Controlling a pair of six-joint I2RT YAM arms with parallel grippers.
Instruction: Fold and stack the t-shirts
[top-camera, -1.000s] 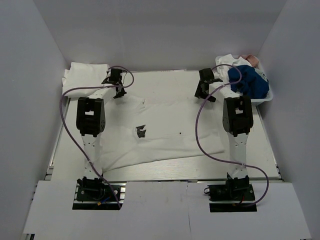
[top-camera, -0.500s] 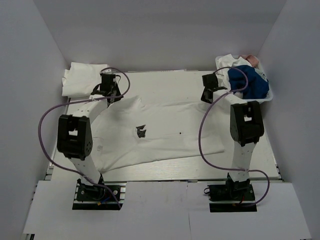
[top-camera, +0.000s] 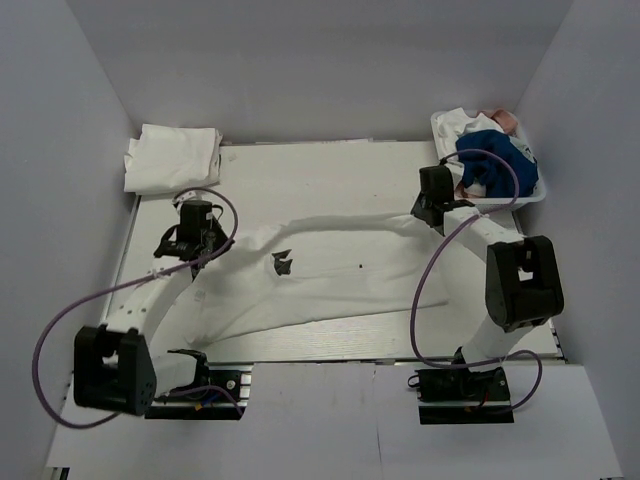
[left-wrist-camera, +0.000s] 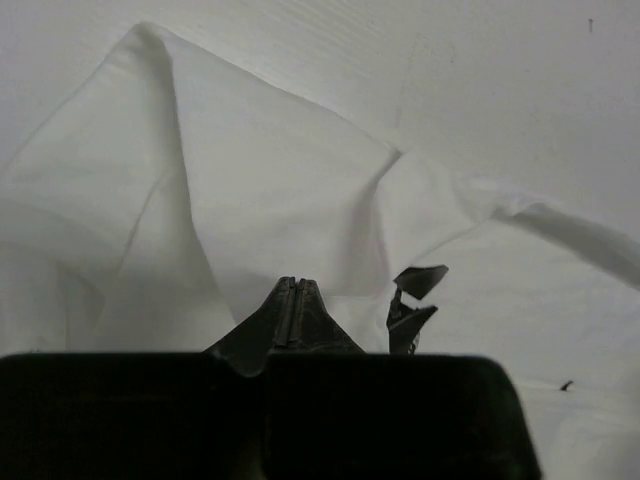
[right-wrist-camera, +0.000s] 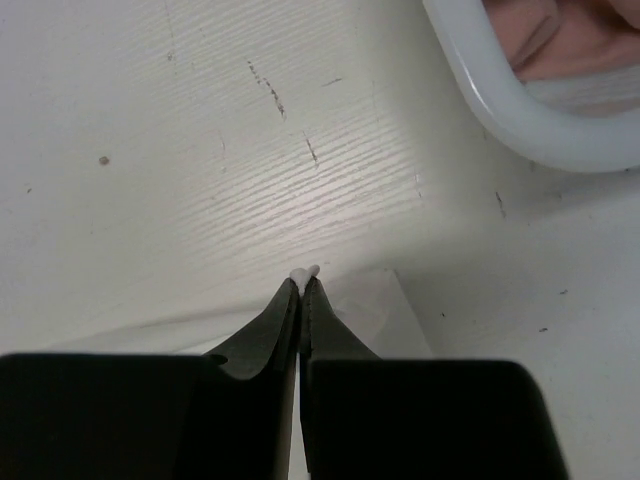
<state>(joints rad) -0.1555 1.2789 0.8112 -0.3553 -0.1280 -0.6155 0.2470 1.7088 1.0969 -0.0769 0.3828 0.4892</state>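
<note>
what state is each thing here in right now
white cotton t-shirt with small black print: spread open, far edge lifted and pinched at both ends
left pincer: shut on that t-shirt's edge
right pincer: shut on the t-shirt's edge, white cloth showing between its tips
folded white t-shirt: folded, lying at the far left corner
white plastic basket: holding blue, white and pink clothes

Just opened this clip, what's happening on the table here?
Both arms are working on one white t-shirt, spread on the table with its black print facing up. The left gripper and right gripper are each shut on its far edge, one at either end, holding that edge lifted. A folded white shirt already lies in the far left corner, and a basket of more clothes sits far right.
</note>
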